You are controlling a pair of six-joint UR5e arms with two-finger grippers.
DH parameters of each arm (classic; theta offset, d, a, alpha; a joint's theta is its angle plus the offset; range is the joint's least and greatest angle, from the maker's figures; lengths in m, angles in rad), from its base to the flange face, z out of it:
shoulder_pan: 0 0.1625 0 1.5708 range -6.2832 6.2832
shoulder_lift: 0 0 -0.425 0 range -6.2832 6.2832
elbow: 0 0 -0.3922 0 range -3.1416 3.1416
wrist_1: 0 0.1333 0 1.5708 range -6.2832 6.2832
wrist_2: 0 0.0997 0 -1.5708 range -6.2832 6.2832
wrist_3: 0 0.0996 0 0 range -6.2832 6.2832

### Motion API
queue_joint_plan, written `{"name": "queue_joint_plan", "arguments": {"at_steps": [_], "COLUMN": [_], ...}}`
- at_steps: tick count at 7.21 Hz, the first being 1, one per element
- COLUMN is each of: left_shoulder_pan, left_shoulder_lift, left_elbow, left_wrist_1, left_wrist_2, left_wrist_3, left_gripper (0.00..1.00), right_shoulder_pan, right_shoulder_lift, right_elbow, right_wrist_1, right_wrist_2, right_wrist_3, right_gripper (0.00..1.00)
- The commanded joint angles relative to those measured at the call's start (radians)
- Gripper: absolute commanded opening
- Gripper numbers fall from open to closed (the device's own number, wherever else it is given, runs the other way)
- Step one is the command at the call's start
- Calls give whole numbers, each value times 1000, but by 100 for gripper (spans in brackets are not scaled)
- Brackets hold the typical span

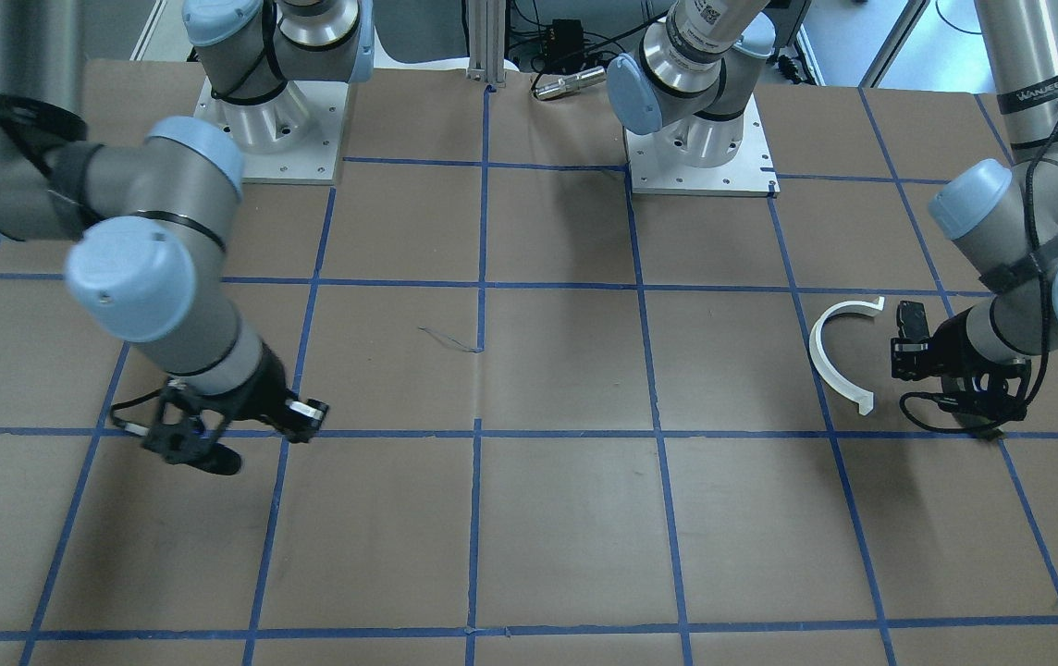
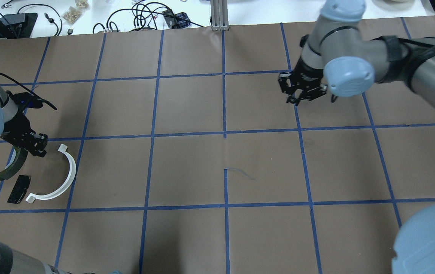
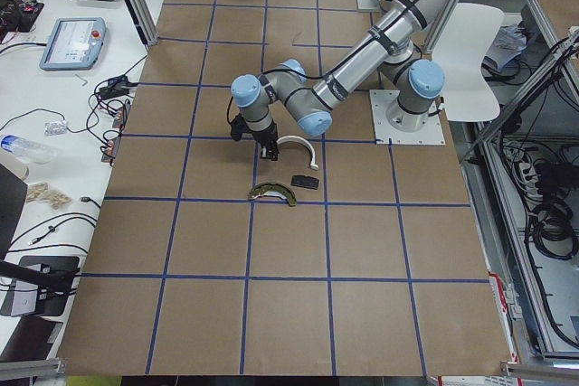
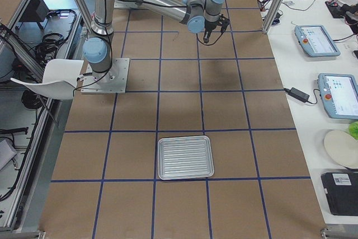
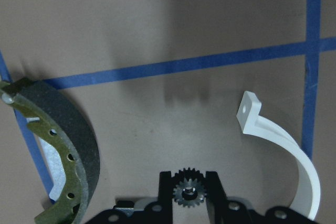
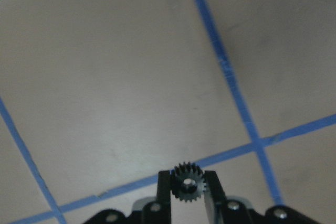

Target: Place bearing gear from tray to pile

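Left fingers (image 5: 166,191): closed on a small dark toothed bearing gear (image 5: 189,192).
Drop spot: your gear hangs over bare tabletop (image 5: 157,35) in the pile, between the olive curved shoe-like piece (image 5: 68,156) and the white half-ring arc (image 5: 286,145).
Right fingers (image 6: 165,187): gripping a second such gear (image 6: 187,183), well apart from the pile.
Nearer arm: yours to use is the left.

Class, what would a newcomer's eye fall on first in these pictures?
The left gripper pinches a tiny toothed gear between the olive curved shoe and the white half-ring. The right gripper pinches a second gear over the bare, blue-taped table. The ribbed metal tray lies empty at the table's right end.
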Motion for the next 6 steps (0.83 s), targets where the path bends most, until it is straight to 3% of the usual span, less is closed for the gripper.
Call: {"name": "queue_joint_plan", "arguments": {"at_steps": [1, 2, 3, 4, 5, 6], "left_shoulder_pan": [2, 2, 2, 2, 2, -1], "left_shoulder_lift": [-8, -14, -13, -13, -11, 3], "left_elbow": [-30, -30, -28, -24, -18, -15], "left_wrist_1": [17, 17, 17, 22, 23, 23], "left_wrist_2": [0, 3, 3, 1, 3, 0], "left_wrist_3": [6, 3, 3, 3, 1, 0], "left_gripper": [0, 13, 63, 87, 93, 100], "right_shoulder_pan": [219, 259, 269, 269, 269, 261], "right_shoulder_lift": [98, 121, 126, 129, 129, 120], "right_elbow": [0, 6, 7, 14, 11, -2], "right_wrist_1": [-193, -204, -206, -198, -206, -204], "right_wrist_2": [17, 58, 104, 104, 87, 102], "right_wrist_3": [382, 470, 532, 534, 484, 406], "right_gripper": [11, 11, 13, 22, 99, 100]}}
